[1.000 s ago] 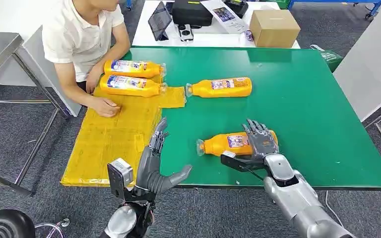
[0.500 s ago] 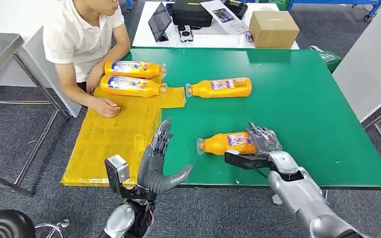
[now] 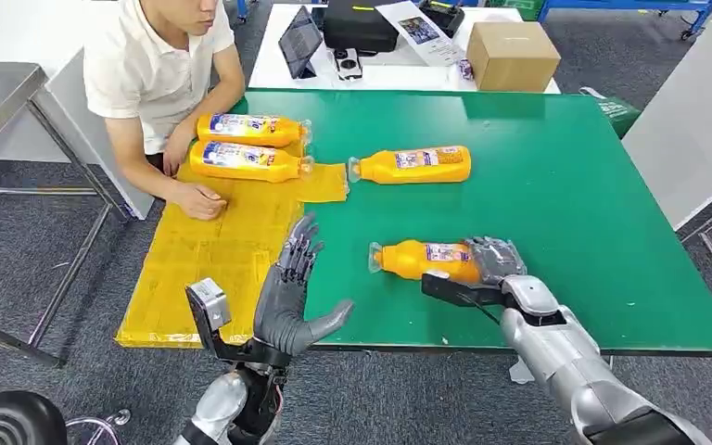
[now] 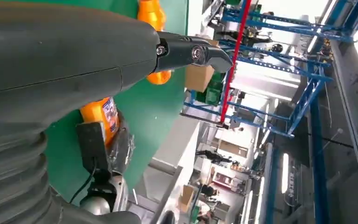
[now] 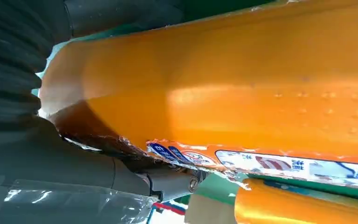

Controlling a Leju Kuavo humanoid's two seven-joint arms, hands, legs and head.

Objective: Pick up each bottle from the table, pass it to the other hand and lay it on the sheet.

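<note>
Two bottles [image 3: 246,144] already lie on the yellow sheet [image 3: 213,250]. Right hand [image 3: 491,264] wraps the near bottle [image 3: 422,260] on the tabletop [image 3: 593,213]; left hand [image 3: 287,297] waits spread, probably for the handover.

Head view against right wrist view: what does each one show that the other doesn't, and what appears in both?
Head view alone: the yellow sheet with two orange bottles lying on it, a seated person, the open left hand raised, and a cardboard box. Right wrist view alone: the grasped bottle's torn label edge close up, on the side of the fingers. Both: the right hand gripping the near orange bottle, the far bottle, and the green table.
</note>
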